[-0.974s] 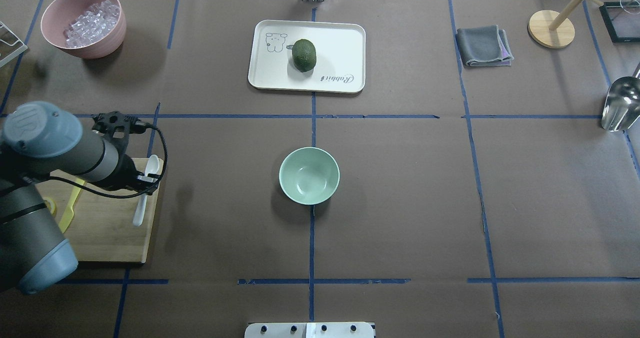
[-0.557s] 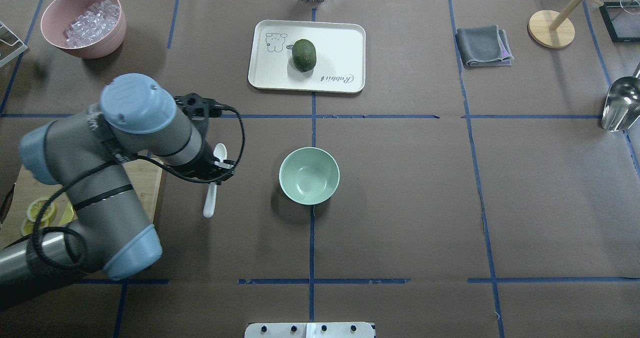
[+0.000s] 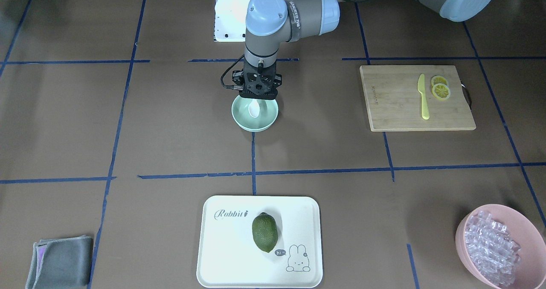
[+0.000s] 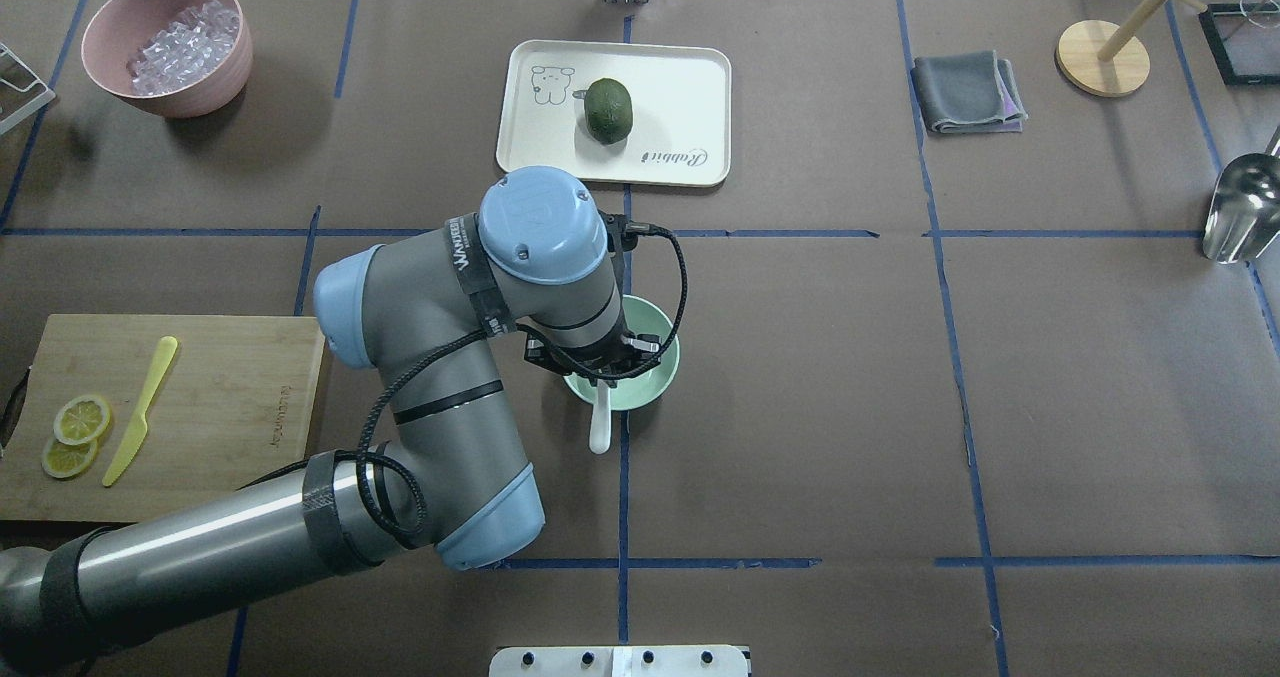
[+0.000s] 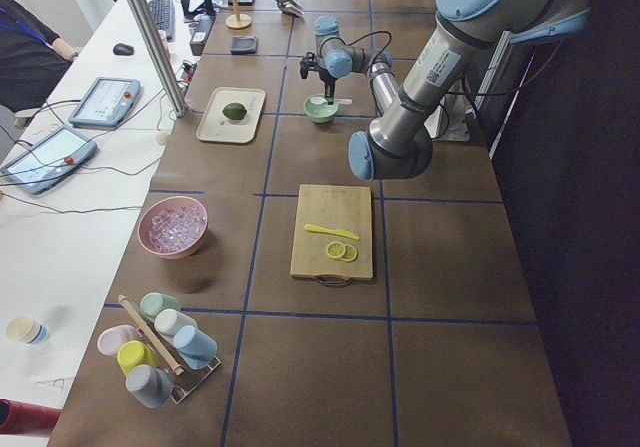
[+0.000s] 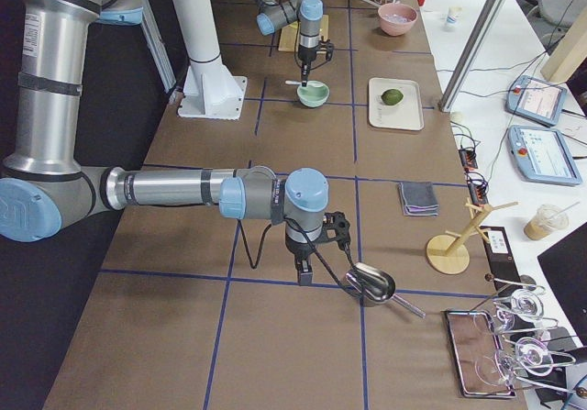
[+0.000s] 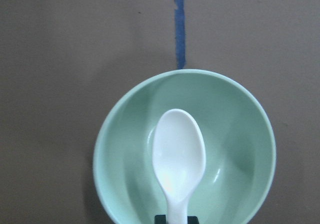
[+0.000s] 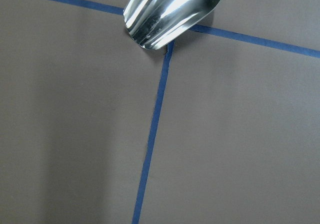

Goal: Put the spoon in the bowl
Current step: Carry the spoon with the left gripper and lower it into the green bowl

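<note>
In the front-facing view your left gripper (image 3: 255, 97) hangs over the bowl (image 3: 266, 124), clamped on the spoon (image 3: 254, 109). Overhead, the spoon's handle juts past the bowl's rim toward the robot. Your left wrist camera shows its oval end centred above the bowl's hollow. In the right-side view your right gripper (image 6: 305, 271) sits beside a metal scoop (image 6: 371, 283); you can't tell whether it's clenched.

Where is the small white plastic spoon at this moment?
In the overhead view, the small white plastic spoon is at mid-table, held by the left gripper over the round mint-green bowl, handle toward the robot.
</note>
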Controlling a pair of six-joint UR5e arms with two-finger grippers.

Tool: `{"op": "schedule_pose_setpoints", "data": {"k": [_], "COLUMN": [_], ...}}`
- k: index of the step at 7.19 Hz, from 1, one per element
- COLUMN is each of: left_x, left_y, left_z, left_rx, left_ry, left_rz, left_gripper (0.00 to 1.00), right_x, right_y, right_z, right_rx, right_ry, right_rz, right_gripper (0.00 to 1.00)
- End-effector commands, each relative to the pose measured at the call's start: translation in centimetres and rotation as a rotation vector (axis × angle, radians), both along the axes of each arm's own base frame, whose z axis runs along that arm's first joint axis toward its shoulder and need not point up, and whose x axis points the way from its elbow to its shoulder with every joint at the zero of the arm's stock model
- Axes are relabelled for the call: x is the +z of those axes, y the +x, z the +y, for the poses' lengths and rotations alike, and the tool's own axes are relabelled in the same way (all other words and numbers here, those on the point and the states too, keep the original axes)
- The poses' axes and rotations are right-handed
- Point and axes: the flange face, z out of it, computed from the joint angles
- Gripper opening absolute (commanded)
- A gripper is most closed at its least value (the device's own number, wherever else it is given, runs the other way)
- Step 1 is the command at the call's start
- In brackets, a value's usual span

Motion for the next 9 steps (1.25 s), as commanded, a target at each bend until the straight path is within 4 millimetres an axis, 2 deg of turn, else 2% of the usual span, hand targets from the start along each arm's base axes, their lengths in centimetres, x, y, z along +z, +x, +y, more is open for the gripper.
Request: {"op": "schedule_pose_setpoints", "data": {"k": [1,2,3,5,6,7,9], "left_x": [0.1,0.4,0.4,0.3,1.2,3.9,11.8], "left_y": [0.7,0.7,0.7,-0.1,-1.3,-3.8,-12.7], "left_z": [-0.3,-0.4,-0.4,-1.3,-2.6,-4.4,-6.6], "left_rx": [0.002,0.000,0.006,-0.003,-0.010,0.023,0.096], "left_ry": [-0.006,-0.010,-0.002,-0.006,-0.008,-0.001,0.085], "left_rz": [-0.012,-0.020,-0.018,-0.017,-0.022,-0.033,-0.044], "left_gripper": [0.23,0.63,1.00,1.00,1.00,1.00,1.00], "right_x": [0.0,-0.1,-0.1,-0.2,-0.2,-0.1,-0.1], "right_y": [0.0,0.0,0.0,0.0,0.0,0.0,0.0], "right_z": [0.1,0.0,0.0,0.0,0.0,0.1,0.1], "right_rx": [0.004,0.004,0.004,0.004,0.004,0.004,0.005], "right_ry": [-0.003,-0.002,-0.001,0.000,0.000,-0.003,-0.006], "right_rz": [-0.002,-0.002,-0.002,-0.003,-0.003,-0.003,-0.006], "right_gripper": [1.00,1.00,1.00,1.00,1.00,1.00,0.99]}}
